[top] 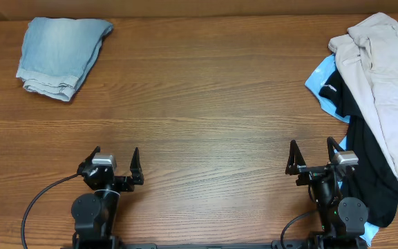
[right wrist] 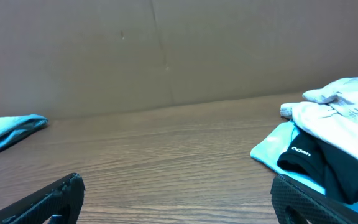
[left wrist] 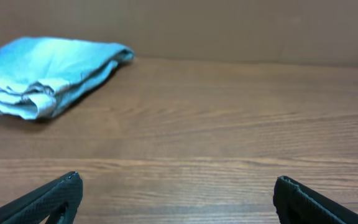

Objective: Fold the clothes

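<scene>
The faded light-blue denim shorts (top: 62,53) lie folded in a compact bundle at the table's far left corner. They also show in the left wrist view (left wrist: 45,76) and as a blue edge in the right wrist view (right wrist: 8,132). My left gripper (top: 116,163) is open and empty near the front edge, well in front of the shorts; its fingers show in the left wrist view (left wrist: 178,186). My right gripper (top: 314,158) is open and empty at the front right, its fingers showing in the right wrist view (right wrist: 178,186).
A pile at the right edge holds beige trousers (top: 385,83), a black shirt (top: 365,159) and a sky-blue shirt (top: 321,84). The pile lies close to my right gripper. It shows in the right wrist view too (right wrist: 334,124). A brown wall backs the table.
</scene>
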Controlling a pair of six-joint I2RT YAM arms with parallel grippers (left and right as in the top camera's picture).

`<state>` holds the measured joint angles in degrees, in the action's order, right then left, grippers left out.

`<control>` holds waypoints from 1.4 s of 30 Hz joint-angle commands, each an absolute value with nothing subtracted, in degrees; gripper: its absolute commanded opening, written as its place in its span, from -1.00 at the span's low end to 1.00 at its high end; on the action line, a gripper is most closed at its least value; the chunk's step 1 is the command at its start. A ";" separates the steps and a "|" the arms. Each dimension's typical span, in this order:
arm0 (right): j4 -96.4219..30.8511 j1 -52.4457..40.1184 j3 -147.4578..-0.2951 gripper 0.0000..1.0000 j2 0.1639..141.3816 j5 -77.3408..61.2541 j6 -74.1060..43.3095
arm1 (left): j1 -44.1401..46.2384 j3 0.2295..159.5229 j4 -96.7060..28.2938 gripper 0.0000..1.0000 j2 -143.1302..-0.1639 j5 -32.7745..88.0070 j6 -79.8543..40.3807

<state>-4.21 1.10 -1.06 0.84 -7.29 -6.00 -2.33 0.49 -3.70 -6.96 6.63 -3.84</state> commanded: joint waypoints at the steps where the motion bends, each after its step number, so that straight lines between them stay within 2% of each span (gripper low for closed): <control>1: -3.95 1.37 -0.45 1.00 0.16 -7.62 -6.13 | -2.07 0.27 -3.81 1.00 -3.51 7.07 -1.69; 4: -3.95 1.37 -0.45 1.00 0.16 -7.60 -6.11 | -2.02 0.27 -3.46 1.00 -0.05 7.07 -1.67; 19: -3.95 1.37 -0.45 1.00 0.16 -7.62 -6.13 | -2.00 0.27 -3.75 1.00 -0.27 7.05 -1.67; 25: -5.93 6.20 -1.76 1.00 1.30 -9.08 -7.46 | -2.00 0.27 -3.75 1.00 -0.27 7.05 -1.67; 42: -6.81 6.13 -1.78 1.00 1.48 -7.60 -7.44 | -2.00 0.27 -3.75 1.00 -0.27 7.05 -1.67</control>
<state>-6.96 5.98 -1.06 1.39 -8.19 -7.22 -2.33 0.49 -3.68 -0.95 6.66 -2.79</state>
